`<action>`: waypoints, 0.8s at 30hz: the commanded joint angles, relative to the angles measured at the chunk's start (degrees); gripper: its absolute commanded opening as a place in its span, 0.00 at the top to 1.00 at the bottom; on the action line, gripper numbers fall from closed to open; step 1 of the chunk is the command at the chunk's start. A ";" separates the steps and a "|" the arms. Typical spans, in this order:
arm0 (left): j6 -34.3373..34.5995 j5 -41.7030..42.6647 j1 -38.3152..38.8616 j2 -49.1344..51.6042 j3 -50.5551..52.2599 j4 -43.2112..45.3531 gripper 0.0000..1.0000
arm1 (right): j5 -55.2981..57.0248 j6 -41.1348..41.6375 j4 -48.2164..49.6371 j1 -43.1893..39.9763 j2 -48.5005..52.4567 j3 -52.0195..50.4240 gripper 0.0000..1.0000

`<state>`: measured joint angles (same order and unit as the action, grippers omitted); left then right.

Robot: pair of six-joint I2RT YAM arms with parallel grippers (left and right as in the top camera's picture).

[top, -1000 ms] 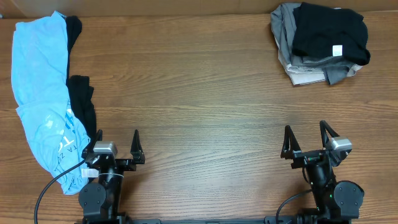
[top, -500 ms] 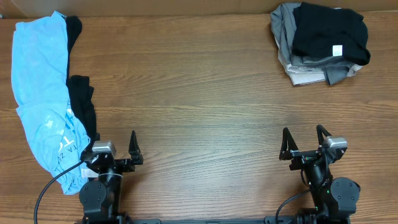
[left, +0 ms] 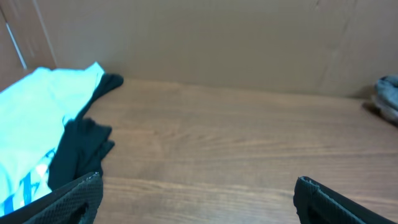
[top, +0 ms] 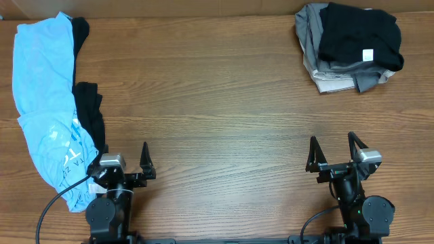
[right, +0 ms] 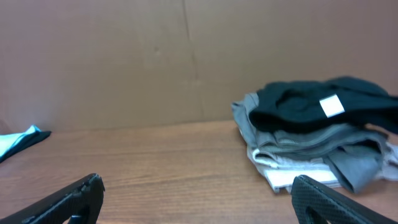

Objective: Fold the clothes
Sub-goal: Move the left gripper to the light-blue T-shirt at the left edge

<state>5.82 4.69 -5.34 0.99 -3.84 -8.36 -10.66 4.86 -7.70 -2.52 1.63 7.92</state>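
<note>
A light blue T-shirt (top: 42, 108) with white lettering lies crumpled along the table's left side, also in the left wrist view (left: 31, 130). A long limp black garment (top: 88, 112) lies along its right edge (left: 78, 149). My left gripper (top: 125, 154) is open and empty at the front left, just right of the shirt's lower end (left: 196, 193). My right gripper (top: 332, 146) is open and empty at the front right (right: 199, 196).
A folded pile of black, grey and white clothes (top: 349, 46) sits at the back right corner, also in the right wrist view (right: 317, 134). A cardboard wall (left: 217, 43) stands behind the wooden table (top: 217, 115). A cable (top: 54, 203) runs off the left arm's base.
The right gripper dipped slightly and came back to where it was. The left gripper shifted a little. The clothes have not moved.
</note>
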 commanded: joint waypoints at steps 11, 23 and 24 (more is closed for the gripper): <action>-2.05 7.56 -0.26 28.94 -31.87 -12.52 0.00 | -8.13 -3.87 -9.03 0.26 22.08 25.33 0.00; -14.10 7.15 -0.26 64.57 -67.04 -46.23 0.00 | -18.27 -3.78 -27.08 0.26 54.07 48.61 0.00; -14.21 7.13 -0.26 66.60 -67.89 -46.84 0.00 | -20.20 -3.58 -26.38 0.26 55.91 48.74 0.00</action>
<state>-3.66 11.27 -5.34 62.04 -67.75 -53.36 -25.04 1.30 -34.61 -2.52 53.36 54.28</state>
